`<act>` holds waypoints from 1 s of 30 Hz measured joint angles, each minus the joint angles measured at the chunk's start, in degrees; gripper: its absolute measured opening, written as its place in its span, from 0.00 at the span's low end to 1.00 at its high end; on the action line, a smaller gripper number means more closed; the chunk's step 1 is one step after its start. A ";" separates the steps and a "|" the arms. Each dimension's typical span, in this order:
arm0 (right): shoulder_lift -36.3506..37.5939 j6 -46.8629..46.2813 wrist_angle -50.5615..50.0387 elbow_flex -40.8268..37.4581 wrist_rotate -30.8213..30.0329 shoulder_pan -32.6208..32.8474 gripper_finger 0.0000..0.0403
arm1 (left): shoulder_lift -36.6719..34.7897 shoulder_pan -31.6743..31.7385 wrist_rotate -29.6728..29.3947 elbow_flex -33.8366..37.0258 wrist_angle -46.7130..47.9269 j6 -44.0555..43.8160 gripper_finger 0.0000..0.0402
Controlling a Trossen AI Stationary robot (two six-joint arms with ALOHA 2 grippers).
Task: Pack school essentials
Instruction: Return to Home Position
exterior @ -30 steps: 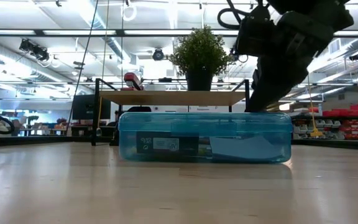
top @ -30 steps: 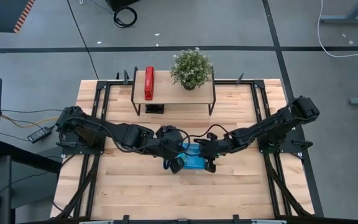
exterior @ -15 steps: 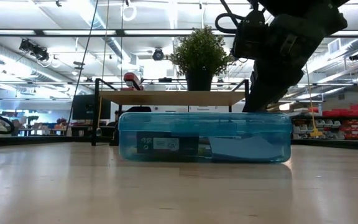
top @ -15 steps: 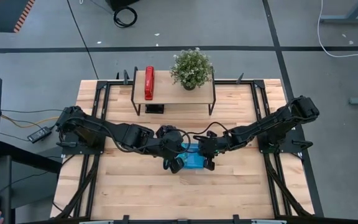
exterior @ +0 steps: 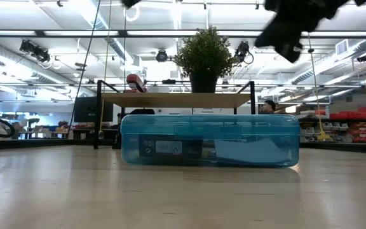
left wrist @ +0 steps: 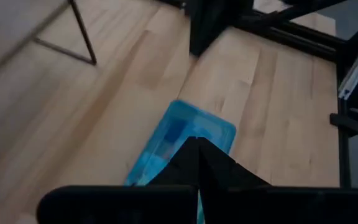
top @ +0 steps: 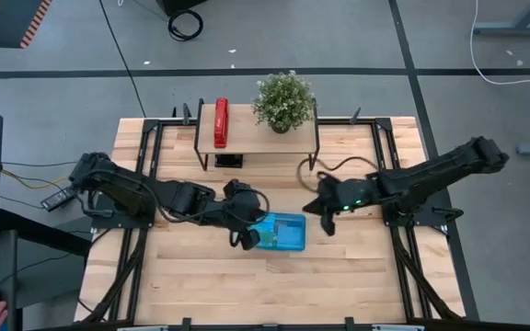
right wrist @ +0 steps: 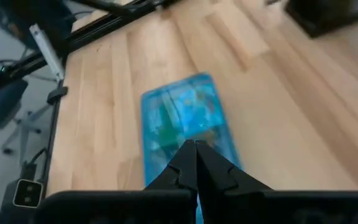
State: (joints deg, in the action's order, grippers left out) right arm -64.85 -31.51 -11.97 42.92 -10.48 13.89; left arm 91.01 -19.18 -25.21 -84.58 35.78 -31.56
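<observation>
Inside the shut blue case (exterior: 259,127), school essentials (exterior: 170,148) show only blurred.

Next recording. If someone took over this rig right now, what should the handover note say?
Left gripper: fingers shut, empty, raised over the left end of the blue case.
Right gripper: fingers shut, empty, off to the right of the case, clear of it.
Case: lid shut, lying flat mid-table. Items show through its wall, too dim to name. No stationery shows outside it.
Red stapler sits on the shelf, not packed.
Done: packing and closing. Left: bring both arms home.
</observation>
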 joint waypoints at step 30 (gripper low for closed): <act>62.63 -19.73 -18.08 -26.34 -25.26 6.18 0.01 | -65.88 2.11 -2.80 83.95 -60.18 -12.88 0.00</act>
State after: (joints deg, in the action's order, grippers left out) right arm -2.21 -51.24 -30.05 16.58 -35.75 20.08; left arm 25.13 -17.07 -28.01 -0.62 -24.40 -44.44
